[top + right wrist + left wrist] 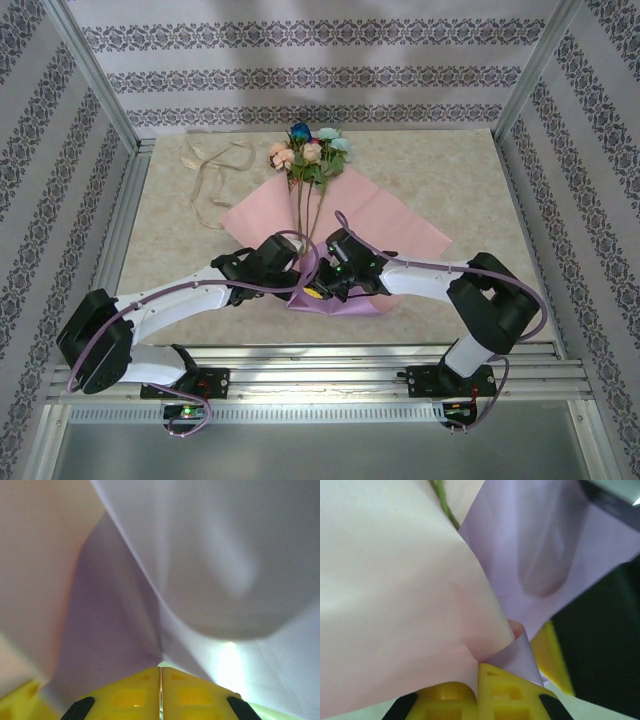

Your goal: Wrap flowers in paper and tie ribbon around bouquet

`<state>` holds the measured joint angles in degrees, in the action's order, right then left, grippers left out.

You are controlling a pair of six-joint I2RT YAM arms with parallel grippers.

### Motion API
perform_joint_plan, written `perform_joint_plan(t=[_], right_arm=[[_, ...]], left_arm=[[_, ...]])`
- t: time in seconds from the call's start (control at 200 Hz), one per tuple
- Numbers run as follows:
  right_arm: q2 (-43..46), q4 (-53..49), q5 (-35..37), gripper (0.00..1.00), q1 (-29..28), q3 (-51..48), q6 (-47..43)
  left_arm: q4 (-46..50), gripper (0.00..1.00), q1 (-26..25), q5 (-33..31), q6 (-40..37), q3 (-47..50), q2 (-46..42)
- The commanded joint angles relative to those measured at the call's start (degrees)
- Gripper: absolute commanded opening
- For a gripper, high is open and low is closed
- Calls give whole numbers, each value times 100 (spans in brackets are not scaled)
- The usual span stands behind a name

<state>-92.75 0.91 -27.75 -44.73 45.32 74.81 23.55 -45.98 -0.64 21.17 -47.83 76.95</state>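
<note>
Top camera looks down from behind the arms; both wrist cameras face the same thin lilac wrapping paper (555, 555) close-up.

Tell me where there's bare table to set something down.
Bare table right of the flowers and paper; also the left side, nearer than the ribbon. Crowded near centre, where the left claw and right claw pinch the paper.

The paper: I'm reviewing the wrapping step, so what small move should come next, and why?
Probably lift the pinched near corner a little and carry it over the flowers. The left tool and the right tool are both shut on the near corner of the paper, with its lilac underside showing there. The flowers lie uncovered along the middle of the sheet.
</note>
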Motion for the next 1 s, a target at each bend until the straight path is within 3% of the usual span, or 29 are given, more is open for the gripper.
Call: perform_joint_plan(t=[0.0, 0.285, 0.515, 0.719, 0.859, 0.994], right_arm=[[-279, 164, 69, 10, 97, -29, -172], [-490, 445, 14, 12, 241, -62, -114], [471, -134, 363, 26, 325, -472, -91], [1457, -1032, 742, 28, 579, -735, -228], [1824, -1599, 709, 30, 988, -679, -582], [2206, -1982, 584, 32, 1758, -589, -953]], left_arm=[[22, 6, -250, -198, -386, -344, 188], [-231, 49, -402, -76, -404, -576, 848], [-530, 53, -411, 48, -325, -623, 1018], [-717, 61, -429, 290, -371, -538, 888], [-685, 67, -473, 300, -507, -589, 862], [-698, 71, -539, 404, -706, -715, 970]])
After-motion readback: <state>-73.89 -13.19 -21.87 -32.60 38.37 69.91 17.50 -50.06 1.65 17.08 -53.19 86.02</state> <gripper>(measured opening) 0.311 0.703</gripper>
